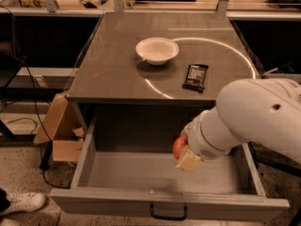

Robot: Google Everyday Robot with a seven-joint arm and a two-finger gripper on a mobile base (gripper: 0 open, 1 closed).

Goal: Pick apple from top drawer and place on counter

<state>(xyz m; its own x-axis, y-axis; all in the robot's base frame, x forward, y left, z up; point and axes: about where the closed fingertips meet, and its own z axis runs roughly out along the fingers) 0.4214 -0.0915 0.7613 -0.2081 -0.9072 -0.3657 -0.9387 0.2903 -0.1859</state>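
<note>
The top drawer [141, 175] stands pulled open below the counter [117, 65], its black handle at the front. My gripper [184, 154] is at the end of the white arm, above the drawer's right half. It is shut on the red apple [178, 147], which shows at the gripper's left side and is held above the drawer floor. The counter carries a thin white circle line.
A white bowl [157, 50] and a dark snack bar [195, 76] lie on the counter. A cardboard box [59, 131] stands on the floor left of the cabinet. A white shoe [21, 204] is at the lower left. Tables and clutter stand behind.
</note>
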